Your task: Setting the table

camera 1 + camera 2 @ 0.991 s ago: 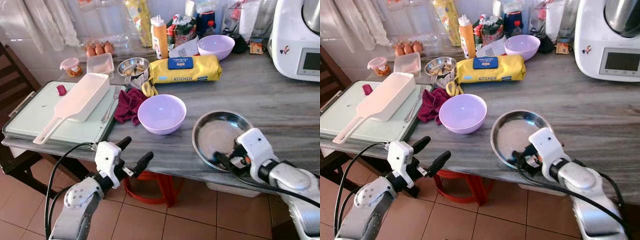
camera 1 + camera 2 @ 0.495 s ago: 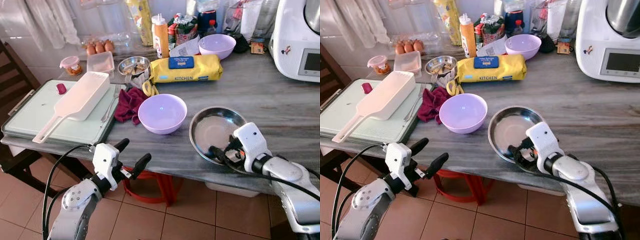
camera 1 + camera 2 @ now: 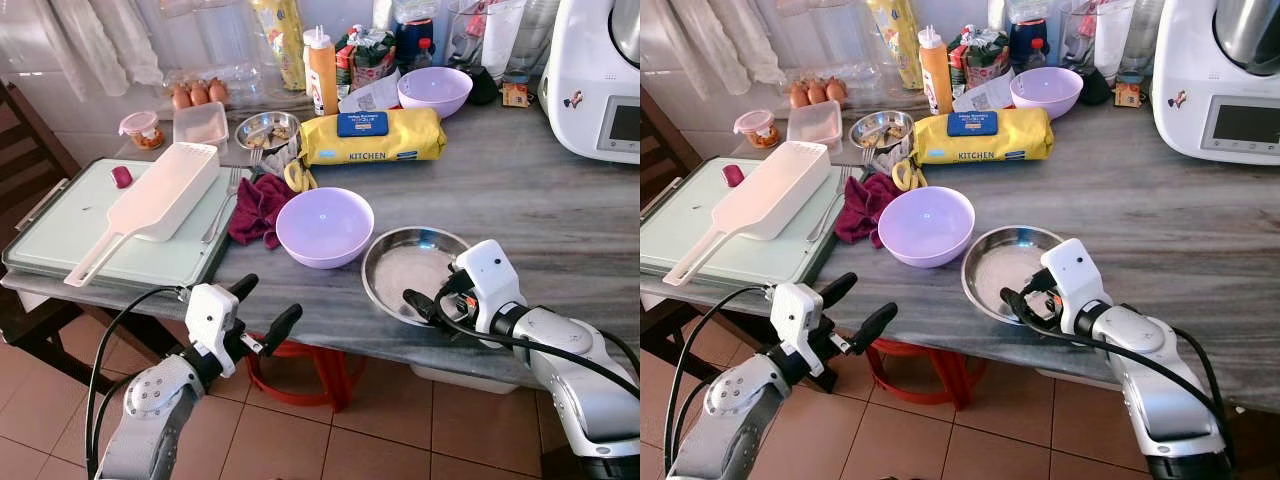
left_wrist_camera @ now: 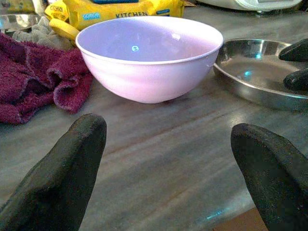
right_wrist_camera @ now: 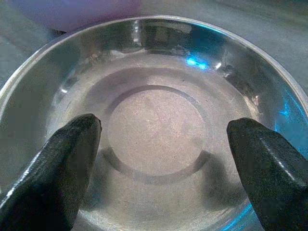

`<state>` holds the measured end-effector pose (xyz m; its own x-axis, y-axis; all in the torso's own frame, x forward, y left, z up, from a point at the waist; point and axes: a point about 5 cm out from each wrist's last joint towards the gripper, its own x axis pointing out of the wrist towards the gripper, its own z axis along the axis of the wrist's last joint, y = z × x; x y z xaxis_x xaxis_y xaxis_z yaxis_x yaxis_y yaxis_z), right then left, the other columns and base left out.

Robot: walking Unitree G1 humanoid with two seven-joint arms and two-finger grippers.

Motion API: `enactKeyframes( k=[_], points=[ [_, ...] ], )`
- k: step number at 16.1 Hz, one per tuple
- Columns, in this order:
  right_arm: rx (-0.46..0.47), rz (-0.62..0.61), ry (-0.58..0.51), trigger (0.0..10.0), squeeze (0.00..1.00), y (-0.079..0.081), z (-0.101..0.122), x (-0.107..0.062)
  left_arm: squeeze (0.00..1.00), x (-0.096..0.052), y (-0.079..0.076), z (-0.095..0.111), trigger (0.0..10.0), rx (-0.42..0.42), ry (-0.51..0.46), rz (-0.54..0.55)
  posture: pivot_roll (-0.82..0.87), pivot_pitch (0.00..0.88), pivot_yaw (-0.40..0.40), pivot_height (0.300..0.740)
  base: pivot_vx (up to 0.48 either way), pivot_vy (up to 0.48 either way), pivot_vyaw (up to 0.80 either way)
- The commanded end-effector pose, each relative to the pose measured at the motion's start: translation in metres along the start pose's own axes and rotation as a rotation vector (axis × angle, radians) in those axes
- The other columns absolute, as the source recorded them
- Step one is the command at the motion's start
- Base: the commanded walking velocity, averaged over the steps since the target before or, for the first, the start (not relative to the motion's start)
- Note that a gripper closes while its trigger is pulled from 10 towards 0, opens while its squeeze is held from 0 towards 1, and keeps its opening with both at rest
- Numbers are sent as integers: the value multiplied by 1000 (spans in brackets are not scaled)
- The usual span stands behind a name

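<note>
Steel plate (image 3: pixel 414 282) lies flat on the grey marble-look table (image 3: pixel 560 210), near the front edge, just beside the lilac bowl (image 3: pixel 323 226), which sits at its 10 o'clock; whether rim and bowl touch cannot be told. Right gripper (image 5: pixel 159 159) is over the plate from its 4 o'clock side, fingers spread wide, tips reaching above the dish's inner floor with nothing between them; contact of the fingers (image 5: pixel 57 166) with the metal cannot be told. Left gripper (image 3: pixel 262 306) hangs off the table's front edge, at 7 o'clock from the bowl, fingers apart and empty; its wrist view looks across the tabletop at the bowl and plate. Maroon cloth (image 3: pixel 258 208) lies bunched at the bowl's 9 o'clock, touching or nearly so. Pale green tray (image 3: pixel 60 240) at the table's left end carries a long white handled container (image 3: pixel 160 198) and a fork (image 3: pixel 222 210) along its right edge. Yellow KITCHEN pack (image 3: pixel 368 137) lies at 12 o'clock from the bowl; second lilac bowl (image 3: pixel 434 91) is beyond it, and a white appliance (image 3: pixel 600 80) stands at the far right corner.
</note>
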<state>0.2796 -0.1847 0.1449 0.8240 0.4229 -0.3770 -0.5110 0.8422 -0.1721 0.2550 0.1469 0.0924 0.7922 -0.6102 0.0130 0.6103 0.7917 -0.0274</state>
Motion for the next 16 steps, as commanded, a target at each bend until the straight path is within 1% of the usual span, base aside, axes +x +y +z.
enactKeyframes(
  k=[1, 3, 10, 12, 14, 15, 16],
  points=[
    [24, 21, -9, 10000, 796, 2, 3, 1, 0, -1, 5, 0, 10000, 13, 3, 24, -114, 99, 123, 740, 0, 0, 0],
    [10, 40, -7, 10000, 784, 6, 4, 3, 0, 0, 5, 0, 10000, 14, 1, 23, -115, 98, 124, 740, 0, 0, 0],
    [25, 101, -55, 10000, 761, 19, 16, 16, 0, 3, 7, 0, 10000, 20, 2, 24, -113, 93, 126, 740, 0, 0, 0],
    [12, 85, -69, 10000, 757, 17, 19, 16, 0, 3, 7, 0, 10000, 21, 1, 25, -111, 90, 125, 740, 0, 0, 0],
    [-6, 50, -98, 10000, 757, 11, 23, 11, 0, 3, 7, 0, 10000, 22, -1, 31, -112, 87, 124, 740, 0, 0, 0],
    [-11, 23, -176, 10000, 545, 7, 33, 3, 0, 2, 9, 1, 10000, 24, -6, 41, -112, 86, 124, 740, 0, 0, 0],
    [-10, 11, -209, 10000, 341, 5, 38, 0, 0, 2, 9, 1, 10000, 25, -10, 46, -114, 84, 124, 740, 0, 0, 0]
  ],
)
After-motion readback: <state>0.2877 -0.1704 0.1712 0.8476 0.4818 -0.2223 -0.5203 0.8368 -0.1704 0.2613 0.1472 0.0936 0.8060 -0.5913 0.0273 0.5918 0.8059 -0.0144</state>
